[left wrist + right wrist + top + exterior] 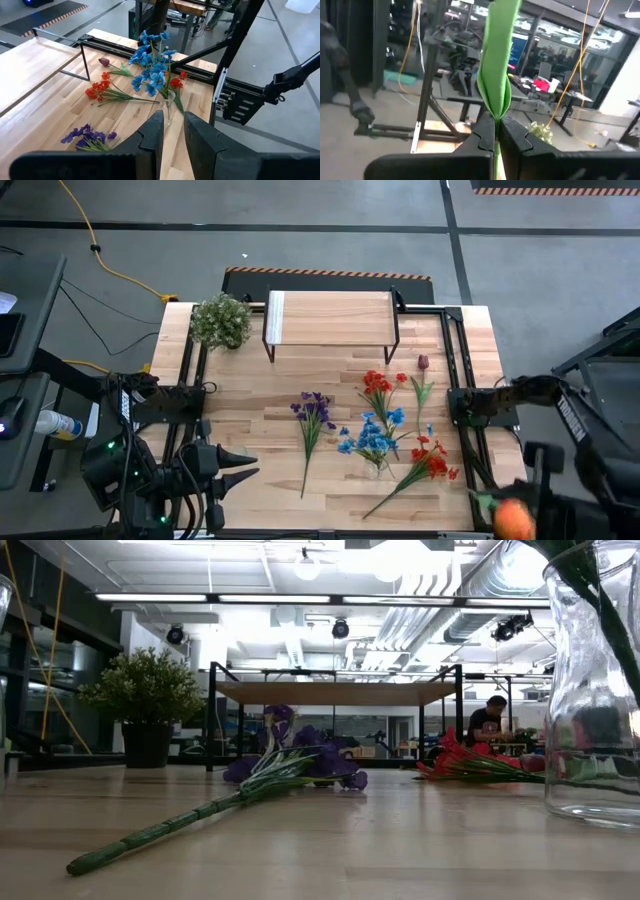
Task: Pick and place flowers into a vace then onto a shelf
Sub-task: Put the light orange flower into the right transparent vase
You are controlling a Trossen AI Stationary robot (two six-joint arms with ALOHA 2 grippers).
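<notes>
Wooden counter [250, 420] w/ vase [377, 465] of blue blooms near front edge; right end effector [496, 134], clamped on orange tulip [514, 520], risks toppling vase if stem snags rim.

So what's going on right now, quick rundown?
Right gripper shut on orange tulip, off table's corner. Left gripper idle, empty. Blue flowers in vase. Shelf bare. Nothing blocking.

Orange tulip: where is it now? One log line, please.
orange tulip: stem clamped in right gripper, off table's right corner | left gripper: empty, waiting | vase: holds blue flowers
</notes>
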